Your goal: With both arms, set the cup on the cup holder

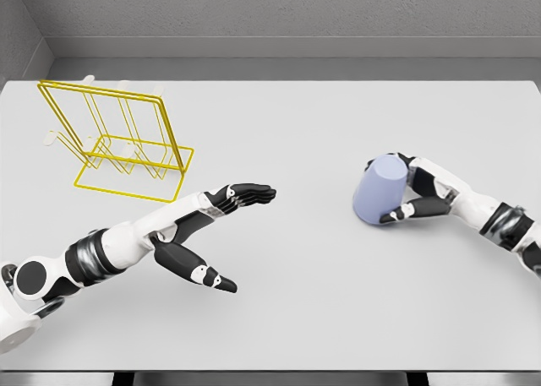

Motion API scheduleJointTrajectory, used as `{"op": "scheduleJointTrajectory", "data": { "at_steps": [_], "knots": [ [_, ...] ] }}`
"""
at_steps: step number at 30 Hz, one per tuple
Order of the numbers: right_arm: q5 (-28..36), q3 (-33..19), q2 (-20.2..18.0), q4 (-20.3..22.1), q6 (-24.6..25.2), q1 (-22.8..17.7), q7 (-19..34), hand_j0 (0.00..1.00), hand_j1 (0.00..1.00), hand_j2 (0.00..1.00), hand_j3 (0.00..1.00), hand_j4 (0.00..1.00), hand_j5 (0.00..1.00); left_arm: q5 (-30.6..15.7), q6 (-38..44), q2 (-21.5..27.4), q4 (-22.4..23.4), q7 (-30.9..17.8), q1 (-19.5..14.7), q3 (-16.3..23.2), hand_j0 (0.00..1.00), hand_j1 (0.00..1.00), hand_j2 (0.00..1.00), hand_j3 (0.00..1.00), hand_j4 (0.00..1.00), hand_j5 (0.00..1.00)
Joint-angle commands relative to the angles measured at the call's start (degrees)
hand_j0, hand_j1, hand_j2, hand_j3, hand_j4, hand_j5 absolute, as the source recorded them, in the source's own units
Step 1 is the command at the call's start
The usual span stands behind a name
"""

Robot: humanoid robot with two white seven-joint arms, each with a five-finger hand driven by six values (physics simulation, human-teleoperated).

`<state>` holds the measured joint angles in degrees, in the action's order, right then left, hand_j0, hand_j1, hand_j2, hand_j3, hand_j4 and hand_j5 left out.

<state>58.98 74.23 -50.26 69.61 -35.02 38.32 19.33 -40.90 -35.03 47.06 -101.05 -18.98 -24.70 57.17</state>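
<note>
**Gripping a light cup that left little room for a second hand**

Lying tilted on the white table (pixel 321 116), the pale lavender cup (pixel 382 190) sat on the right side, well apart from the yellow wire cup holder (pixel 118 141) at the far left. The right hand (pixel 416 193) was closed around it: fingers (pixel 404 160) curled over the upper side and the thumb pressed against the lower side near the rim end. Whether the cup was lifted clear of the table or resting on it could not be told from the head view.

The left hand (pixel 221 234) held nothing. Its fingers (pixel 250 193) stretched out flat toward the cup and its thumb hung splayed below, near the middle of the table, between holder and cup.

The cup looked rigid and smooth-walled, probably light and hollow. Such a surface would likely slip under a loose pinch, so a wrap across the body, as the right hand had, seemed sounder than a fingertip hold. For a handover, the free end of the barrel, away from the right hand's fingers, appeared the best place for the left hand to take hold. The holder's thin wires looked springy and light, so a hard push might shift it.
</note>
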Motion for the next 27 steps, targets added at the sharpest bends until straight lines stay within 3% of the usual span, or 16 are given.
{"op": "scheduleJointTrajectory", "data": {
  "at_steps": [1,17,27],
  "knots": [
    [0.3,-0.1,0.0,0.7,0.0,0.0,0.0,0.62,0.62,0.62,0.62,0.62,0.62,-0.4,0.0,0.1,0.0,0.0,0.0,0.0,1.0,1.0,1.0,1.0,1.0,1.0],
    [-2.6,0.0,0.9,2.9,0.0,0.9,0.4,0.64,0.64,0.64,0.64,0.64,0.64,-0.5,0.0,0.1,0.0,0.0,0.0,0.0,1.0,1.0,1.0,1.0,1.0,1.0],
    [-4.8,0.0,3.5,4.6,0.0,1.3,0.3,0.63,0.63,0.63,0.63,0.63,0.63,-0.5,0.0,0.1,0.0,0.0,0.0,0.0,1.0,1.0,1.0,1.0,1.0,1.0]
  ]
}}
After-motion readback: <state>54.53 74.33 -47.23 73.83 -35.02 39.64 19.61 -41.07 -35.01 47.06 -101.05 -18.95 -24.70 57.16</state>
